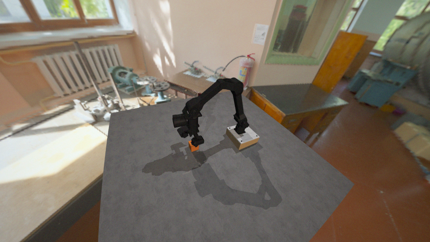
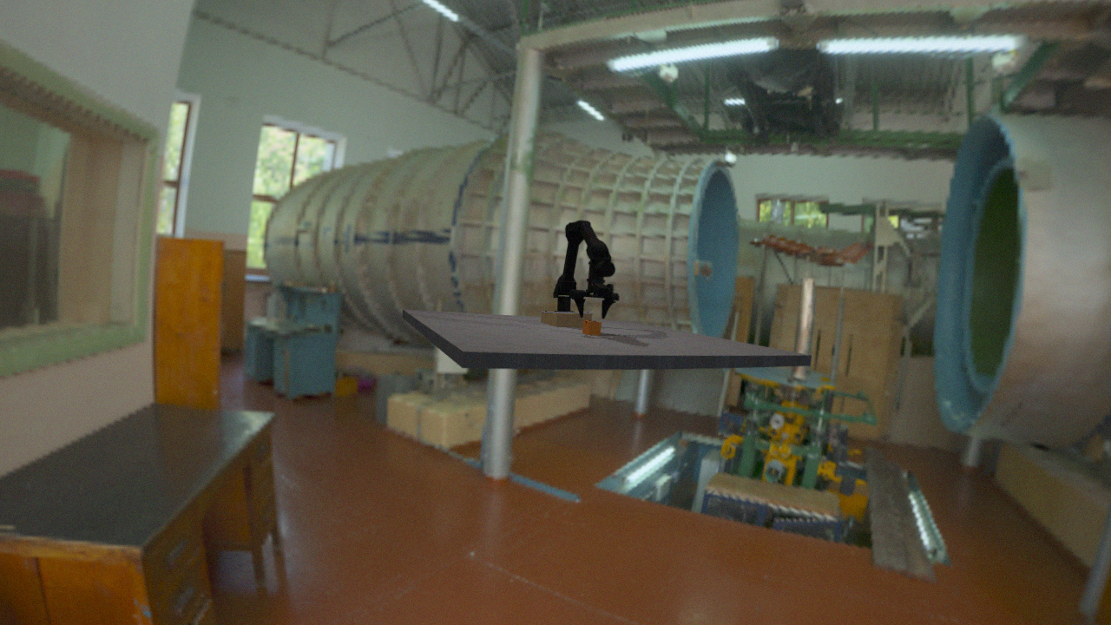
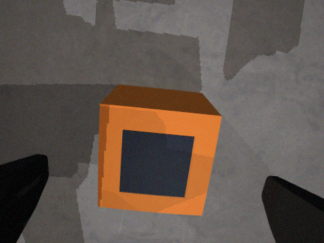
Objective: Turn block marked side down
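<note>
Block sits on the table right under the pincer, centred betw. its two dark fingers, not touching either. Pincer's spread wide, holding nothing. Dark square mark faces up. Gap shows on both sides of the block; it's near the table's middle, well away from every edge, w/ the arm's base off to one side. Block's a smooth orange cube w/ sharp edges; table's mottled grey, matte, crossed by the arm's shadows.
</note>
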`<state>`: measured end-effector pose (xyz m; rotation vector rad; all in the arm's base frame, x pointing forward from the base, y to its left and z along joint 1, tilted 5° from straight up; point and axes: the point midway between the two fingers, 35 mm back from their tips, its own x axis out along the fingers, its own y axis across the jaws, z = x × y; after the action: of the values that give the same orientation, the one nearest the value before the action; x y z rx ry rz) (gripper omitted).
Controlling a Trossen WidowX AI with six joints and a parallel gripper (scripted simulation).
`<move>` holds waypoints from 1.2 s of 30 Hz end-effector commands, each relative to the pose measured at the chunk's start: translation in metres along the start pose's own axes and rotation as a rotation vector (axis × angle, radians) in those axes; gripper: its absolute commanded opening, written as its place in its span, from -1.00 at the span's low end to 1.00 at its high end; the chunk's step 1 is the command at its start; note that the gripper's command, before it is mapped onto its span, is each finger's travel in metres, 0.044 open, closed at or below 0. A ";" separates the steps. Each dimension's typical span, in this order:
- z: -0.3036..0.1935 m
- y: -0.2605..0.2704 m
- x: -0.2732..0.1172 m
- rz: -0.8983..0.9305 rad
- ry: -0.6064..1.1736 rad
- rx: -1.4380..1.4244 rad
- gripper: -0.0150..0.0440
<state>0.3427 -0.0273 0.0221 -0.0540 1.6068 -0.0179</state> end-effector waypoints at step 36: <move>-0.002 0.001 0.033 0.005 0.005 0.002 0.06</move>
<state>0.3394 -0.0281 -0.0107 -0.0488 1.6130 -0.0188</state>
